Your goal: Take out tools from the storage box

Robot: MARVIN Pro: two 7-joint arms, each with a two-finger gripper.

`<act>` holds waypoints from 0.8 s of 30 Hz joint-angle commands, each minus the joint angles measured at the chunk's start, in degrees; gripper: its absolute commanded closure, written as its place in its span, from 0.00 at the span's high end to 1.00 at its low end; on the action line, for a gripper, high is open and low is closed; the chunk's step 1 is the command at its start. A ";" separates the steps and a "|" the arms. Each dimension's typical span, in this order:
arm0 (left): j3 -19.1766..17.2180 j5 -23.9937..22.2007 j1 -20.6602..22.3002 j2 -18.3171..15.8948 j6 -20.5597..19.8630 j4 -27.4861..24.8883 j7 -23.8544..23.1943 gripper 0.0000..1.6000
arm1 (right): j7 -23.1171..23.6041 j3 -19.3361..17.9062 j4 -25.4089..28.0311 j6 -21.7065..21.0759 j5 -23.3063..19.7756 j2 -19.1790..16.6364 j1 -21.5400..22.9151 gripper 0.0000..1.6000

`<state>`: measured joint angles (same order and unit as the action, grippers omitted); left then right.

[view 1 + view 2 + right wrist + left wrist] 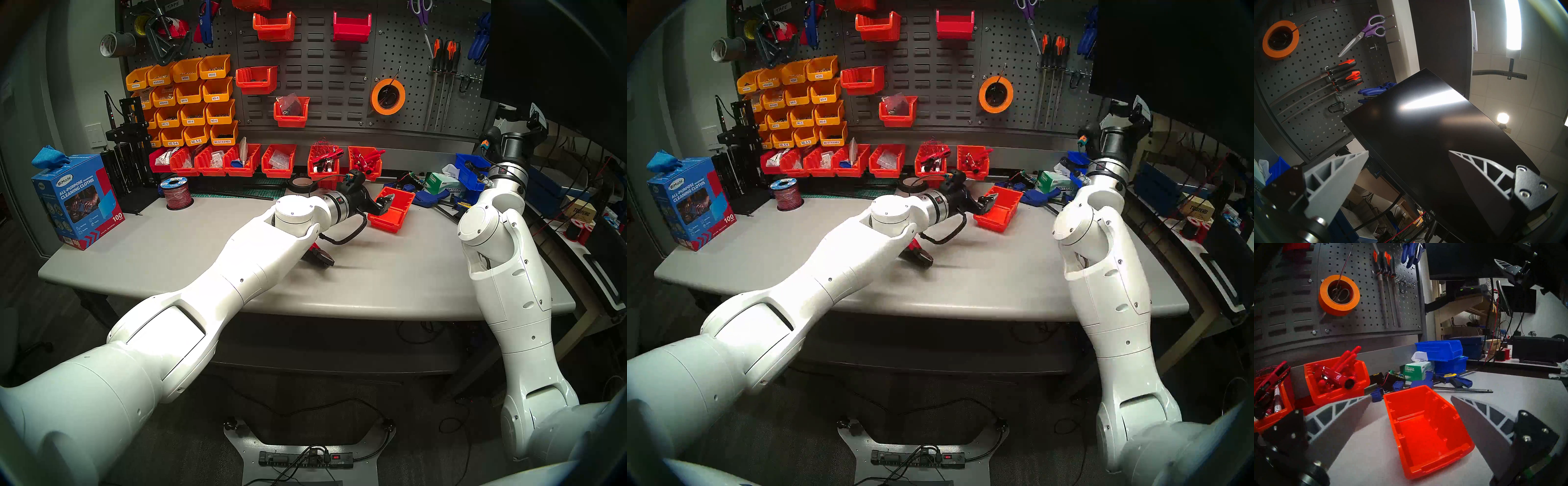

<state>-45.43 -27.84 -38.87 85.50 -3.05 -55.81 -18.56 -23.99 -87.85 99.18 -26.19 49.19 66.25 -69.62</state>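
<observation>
- Two pincers are in view, both with jaws spread wide and nothing between them; the left pincer (1411, 414) reaches level over the table (169, 264) toward its back right part, its fingers (1342, 414) held above and short of the storage box (1425, 433) without touching its walls.
- The storage box sits on the table's back right area, turned at an angle, sloped open front toward the left pincer; seen from the left wrist its red floor is bare; bare table lies on both sides of it and in front.
- Behind the box, close to its rear corner, lie blue clamps (1451, 380), a tissue carton (1417, 370) and stacked blue bins (1440, 349); to its left a row of red bins (271, 163) lines the table's back edge, one of them bristling with red-handled tools (1339, 375).
- The red-handled pliers (319, 256) lie out on the table near its middle, half hidden under the left forearm; the black jaws point toward the table's right; the front edge and the right half before them are open; I cannot find the black and yellow tool.
- The right pincer (1407, 169) is raised off the table's right edge, tilted upward, facing a dark monitor (1423, 135); the pegboard (1313, 84) is to its side.
</observation>
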 commanded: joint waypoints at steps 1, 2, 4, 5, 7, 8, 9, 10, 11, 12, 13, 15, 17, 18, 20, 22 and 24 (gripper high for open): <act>-0.24 0.76 4.89 2.79 -0.65 2.82 0.77 1.00 | -0.30 -0.06 0.54 -0.07 0.33 -0.15 0.72 1.00; -0.17 0.67 5.49 3.04 -1.95 3.51 0.62 1.00 | -0.30 -0.06 0.54 -0.07 0.33 -0.15 0.72 1.00; 0.06 0.73 6.43 3.36 -3.30 4.61 0.12 1.00 | -0.30 -0.06 0.54 -0.07 0.33 -0.15 0.72 1.00; 0.07 0.73 6.77 3.58 -3.72 5.14 -0.02 1.00 | -0.30 -0.06 0.54 -0.07 0.33 -0.15 0.72 1.00; 0.33 0.92 7.53 3.77 -4.98 5.88 -0.57 1.00 | -0.30 -0.06 0.54 -0.06 0.33 -0.15 0.72 1.00; 0.32 0.86 7.86 3.93 -5.97 6.23 -0.74 1.00 | -0.30 -0.06 0.54 -0.06 0.33 -0.15 0.72 1.00; 0.30 0.86 8.12 4.07 -6.38 6.60 -1.04 1.00 | -0.30 -0.06 0.54 -0.06 0.33 -0.15 0.72 1.00; 0.14 0.50 8.37 4.22 -7.96 6.76 -1.35 1.00 | -0.30 -0.06 0.54 -0.06 0.33 -0.15 0.72 1.00; -0.10 0.08 8.60 4.42 -9.57 6.91 -1.59 1.00 | -0.30 -0.06 0.54 -0.06 0.33 -0.15 0.72 1.00; -0.20 -0.07 8.82 4.57 -10.55 7.08 -1.82 1.00 | -0.30 -0.06 0.54 -0.06 0.32 -0.15 0.72 1.00; -0.45 -0.49 9.05 4.75 -12.24 7.17 -2.18 1.00 | -0.30 -0.06 0.54 -0.06 0.32 -0.15 0.72 1.00; -0.70 -0.84 9.30 4.94 -13.89 7.25 -2.58 1.00 | -0.30 -0.06 0.54 -0.06 0.32 -0.15 0.72 1.00; -1.01 -1.61 9.62 5.17 -17.47 7.19 -3.16 1.00 | -0.30 -0.06 0.54 -0.07 0.33 -0.15 0.72 1.00; -1.01 -1.68 9.66 5.19 -18.30 7.11 -3.37 1.00 | -0.30 -0.06 0.54 -0.07 0.33 -0.15 0.72 1.00; -0.97 -1.71 9.64 5.10 -19.51 6.78 -3.50 0.99 | -0.31 -0.05 0.53 -0.08 0.34 -0.15 0.73 1.00; -0.96 -1.76 9.66 5.09 -20.71 6.67 -3.56 1.00 | -0.31 -0.05 0.53 -0.09 0.35 -0.14 0.73 1.00; -0.97 -1.78 9.69 5.14 -21.35 6.75 -3.48 1.00 | -0.32 -0.05 0.53 -0.10 0.36 -0.14 0.73 1.00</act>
<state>-45.86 -28.95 -31.56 89.78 -21.93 -48.08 -21.70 -23.99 -87.85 99.17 -26.20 49.19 66.25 -69.62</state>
